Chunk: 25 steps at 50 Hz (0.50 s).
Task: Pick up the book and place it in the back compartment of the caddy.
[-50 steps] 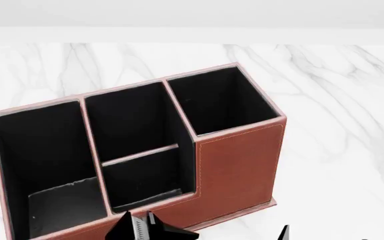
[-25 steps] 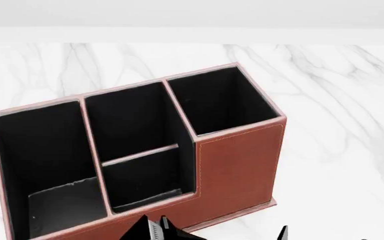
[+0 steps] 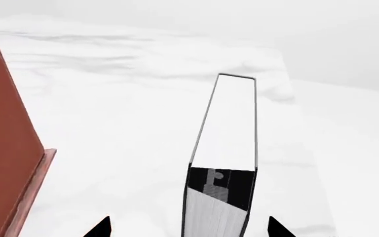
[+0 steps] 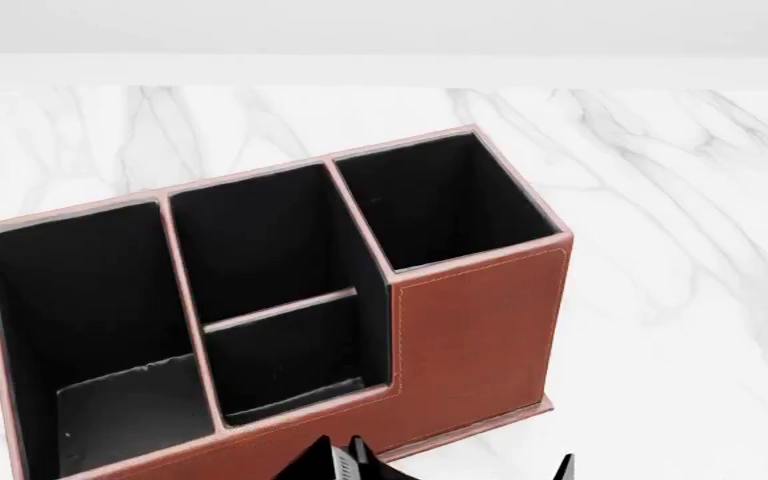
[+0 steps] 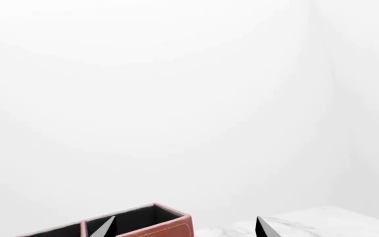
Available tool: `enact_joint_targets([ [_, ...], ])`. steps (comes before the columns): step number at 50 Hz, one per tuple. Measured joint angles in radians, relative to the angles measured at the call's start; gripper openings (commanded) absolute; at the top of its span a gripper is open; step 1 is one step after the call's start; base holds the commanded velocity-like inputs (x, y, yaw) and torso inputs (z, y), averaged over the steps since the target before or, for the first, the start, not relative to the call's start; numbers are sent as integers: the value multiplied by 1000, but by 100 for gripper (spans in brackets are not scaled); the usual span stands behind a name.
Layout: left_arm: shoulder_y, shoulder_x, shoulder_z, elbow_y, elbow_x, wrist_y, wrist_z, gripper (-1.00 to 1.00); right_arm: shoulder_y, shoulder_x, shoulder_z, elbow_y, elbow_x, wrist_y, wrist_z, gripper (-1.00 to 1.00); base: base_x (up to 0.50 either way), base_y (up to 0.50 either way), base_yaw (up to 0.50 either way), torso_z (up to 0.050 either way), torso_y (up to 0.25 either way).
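The caddy (image 4: 478, 330) stands on the marble table, reddish-brown with black pockets. Its front compartment (image 4: 291, 360), the small low-walled pocket, is on the side nearest me, in front of a deeper middle pocket. My left gripper (image 3: 188, 227) is open around the book (image 3: 226, 148), a black hardback with white page edges, edge-on beside the caddy's outer wall (image 3: 5, 148). In the head view my left gripper shows at the bottom edge, just before the caddy's low front wall. My right gripper (image 5: 184, 228) is open and empty, with the caddy (image 5: 143, 223) beyond it.
The long narrow pocket (image 4: 91, 330) is on the caddy's left and the tall square pocket (image 4: 438, 200) at its back right. White marble table (image 4: 678, 250) spreads to the right and behind. A pale wall backs the table. One right fingertip (image 4: 567, 465) shows at the bottom.
My left gripper has moved to the right along the bottom of the head view. The caddy and the right fingertip have not moved.
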Motion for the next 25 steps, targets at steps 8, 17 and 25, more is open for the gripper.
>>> enact_joint_targets([
  [8, -17, 31, 25, -74, -2, 32, 8, 100, -1, 4, -1, -2, 5, -2, 1, 100, 0, 0, 0, 0, 0],
  [17, -48, 51, 134, -149, -84, 77, -7, 100, -3, 8, -2, -5, 12, -4, 2, 100, 0, 0, 0, 0, 0],
  [25, -85, 59, 300, -203, -222, 126, -35, 100, -2, 12, -3, -6, 19, -5, 3, 100, 0, 0, 0, 0, 0],
])
